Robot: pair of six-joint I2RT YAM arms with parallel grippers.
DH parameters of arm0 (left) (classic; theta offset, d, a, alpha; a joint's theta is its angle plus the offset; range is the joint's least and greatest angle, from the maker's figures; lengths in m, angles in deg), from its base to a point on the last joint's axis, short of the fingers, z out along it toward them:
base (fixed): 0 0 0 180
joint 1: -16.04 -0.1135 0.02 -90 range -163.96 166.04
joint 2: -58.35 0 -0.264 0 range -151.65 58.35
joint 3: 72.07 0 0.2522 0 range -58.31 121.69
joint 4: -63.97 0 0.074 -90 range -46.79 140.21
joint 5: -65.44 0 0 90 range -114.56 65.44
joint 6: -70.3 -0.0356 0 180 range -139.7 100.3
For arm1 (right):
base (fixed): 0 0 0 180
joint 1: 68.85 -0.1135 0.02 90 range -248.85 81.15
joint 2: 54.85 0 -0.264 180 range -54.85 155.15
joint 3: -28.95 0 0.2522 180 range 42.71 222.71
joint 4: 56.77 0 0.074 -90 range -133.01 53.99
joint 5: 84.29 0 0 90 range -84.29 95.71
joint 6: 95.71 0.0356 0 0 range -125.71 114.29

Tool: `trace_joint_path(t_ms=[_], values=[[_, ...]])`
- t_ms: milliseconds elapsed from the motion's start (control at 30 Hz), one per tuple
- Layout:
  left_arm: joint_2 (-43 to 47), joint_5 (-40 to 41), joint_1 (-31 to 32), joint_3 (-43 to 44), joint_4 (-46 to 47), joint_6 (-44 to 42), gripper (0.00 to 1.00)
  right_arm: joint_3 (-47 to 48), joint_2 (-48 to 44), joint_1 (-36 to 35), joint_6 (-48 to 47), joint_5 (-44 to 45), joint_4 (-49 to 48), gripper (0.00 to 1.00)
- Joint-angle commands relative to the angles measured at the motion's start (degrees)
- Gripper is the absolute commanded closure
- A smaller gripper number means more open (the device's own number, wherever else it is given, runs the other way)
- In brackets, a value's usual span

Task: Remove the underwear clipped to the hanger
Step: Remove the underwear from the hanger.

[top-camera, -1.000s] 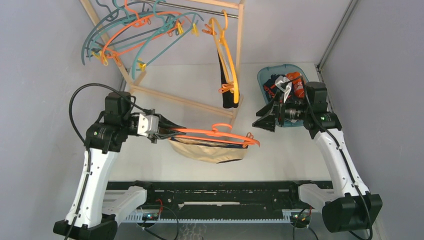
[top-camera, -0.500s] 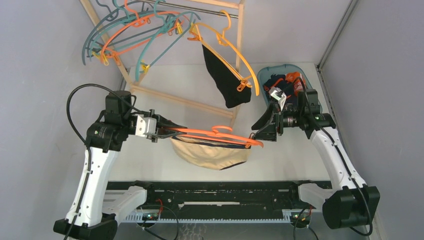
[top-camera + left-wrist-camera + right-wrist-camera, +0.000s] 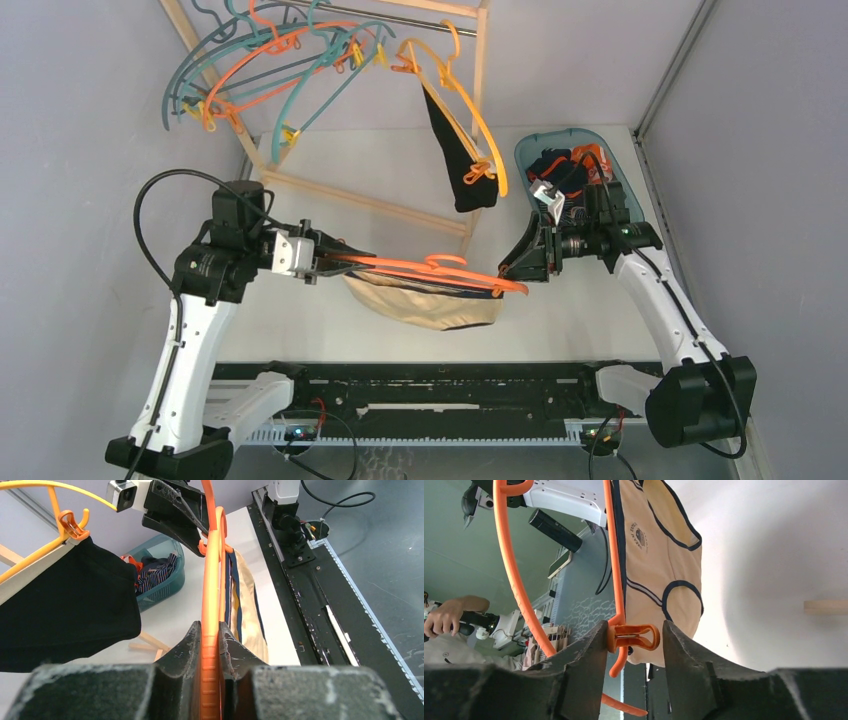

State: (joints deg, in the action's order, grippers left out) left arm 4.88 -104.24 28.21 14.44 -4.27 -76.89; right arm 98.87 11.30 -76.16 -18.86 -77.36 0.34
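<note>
**Squeezing the clip so the beige underwear is let go**

A wooden rack (image 3: 478,90) is seen at the back of the white table (image 3: 380,170). A black pair (image 3: 455,170) is clipped to a hanger there. More underwear is piled in the blue basket (image 3: 527,150) on the right.

An orange hanger (image 3: 400,264) is held upright over the table, between the two arms. The beige underwear (image 3: 425,305), edged in navy, is hung under it.

One end of the hanger is clamped tight in the left gripper (image 3: 210,632). At the other end, a small orange clip (image 3: 644,636) is framed by the right gripper (image 3: 635,630), with one jaw on each side. The clip is not pressed yet.

If the clip is squeezed off its middle, it may be popped out sideways and kept closed. If the hanger is pushed too hard, it may be twisted out of the left gripper. If only this clip is opened, the cloth may be left hung by its other side.
</note>
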Motion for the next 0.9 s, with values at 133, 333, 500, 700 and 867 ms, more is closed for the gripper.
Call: trace_joint_path(t_ms=[133, 333, 500, 700, 867], values=[[0.8, -0.3, 0.7, -0.6, 3.4, -1.1, 1.0, 0.5, 0.1, 0.7, -1.1, -2.3, -1.4, 0.68], [0.8, 1.0, 1.0, -0.7, 6.0, 1.2, 1.0, 0.5, -0.2, 0.8, -1.3, -2.1, -1.7, 0.77], [1.0, 2.6, 1.4, -0.9, 8.4, 3.6, 1.0, 0.5, -0.7, 0.2, -1.5, -1.7, -1.6, 0.66], [1.1, 4.1, 1.5, -1.3, 11.6, 6.7, 1.0, 0.5, -1.6, -0.3, -1.9, -0.9, -1.4, 0.69], [1.4, 6.2, 1.9, -2.1, 16.0, 11.0, 1.0, 0.6, -1.9, -0.9, -2.0, -0.8, -1.5, 0.71]])
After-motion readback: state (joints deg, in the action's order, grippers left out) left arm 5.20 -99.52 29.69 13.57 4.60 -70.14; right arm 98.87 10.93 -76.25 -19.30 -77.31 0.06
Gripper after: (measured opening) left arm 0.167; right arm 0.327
